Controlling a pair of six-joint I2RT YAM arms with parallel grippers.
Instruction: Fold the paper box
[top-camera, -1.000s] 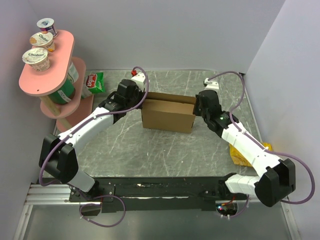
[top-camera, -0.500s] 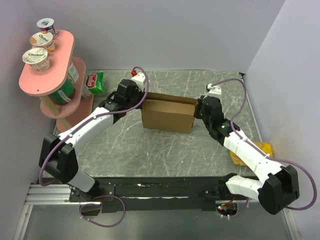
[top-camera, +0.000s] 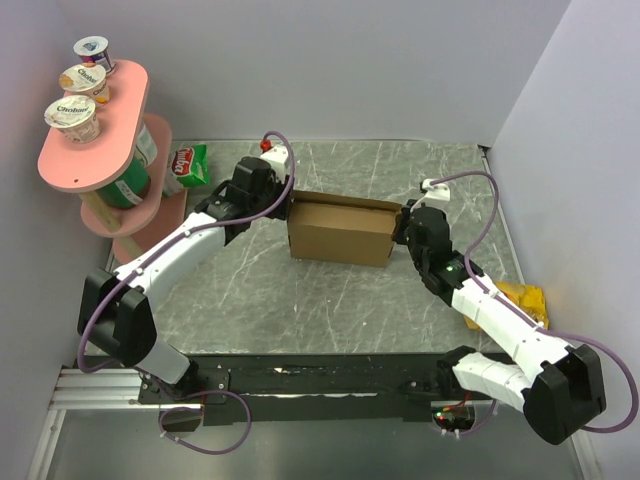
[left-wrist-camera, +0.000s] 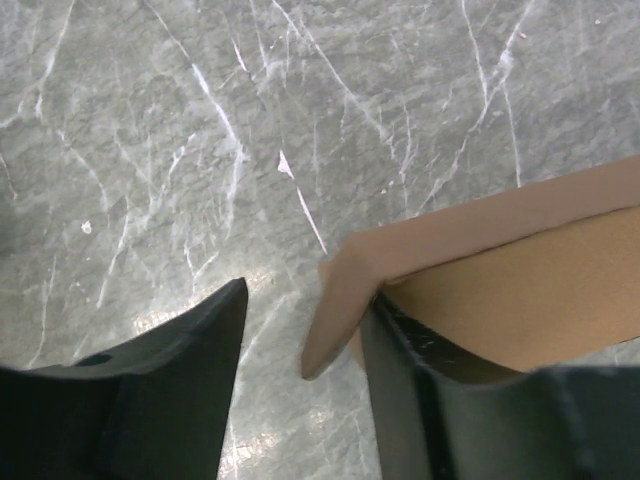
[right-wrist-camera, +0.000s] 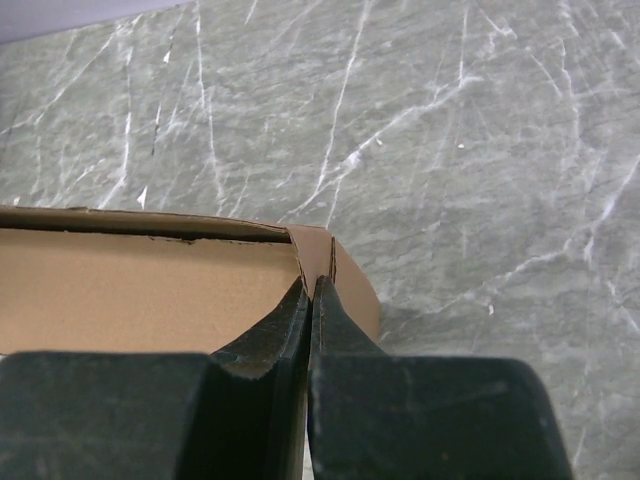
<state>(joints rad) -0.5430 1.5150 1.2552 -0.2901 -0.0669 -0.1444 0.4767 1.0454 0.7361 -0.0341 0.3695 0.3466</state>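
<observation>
Left pincer (left-wrist-camera: 305, 300): fingers apart. The box's left corner flap stands in the gap, close against the right-hand finger in the wrist view. Bare surface shows between the flap and the other finger, and nothing is clamped.
Right pincer (right-wrist-camera: 312, 285): fingers pressed together with no gap showing. The tips sit at the box's right corner, over the small folded corner flap. Whether they press on the cardboard I cannot tell.
Surface (top-camera: 300, 300): grey marble-patterned top with white veins, carrying the box.
Box (top-camera: 338, 232): plain brown cardboard, partly formed. It rests on the surface around the middle and toward the far side, between the 2 pincers. A long brown face is turned to the near edge, and a thin cardboard edge runs along the far side. In the right wrist view the inside face is lighter brown, with a raised wall along its far edge.
Stand (top-camera: 95, 140): pink, with 3 rounded tiers, at the far left and well apart from the box.
Yellow bag (top-camera: 525, 298): crinkled, at the right edge of the surface, partly hidden behind the right arm.
Snack bag (top-camera: 188, 165): green and red, lying near the stand's lower tier, left of the left pincer.
Cups (top-camera: 73, 117): 3 yogurt cups with white lids, in a row on the stand's upper tier.
</observation>
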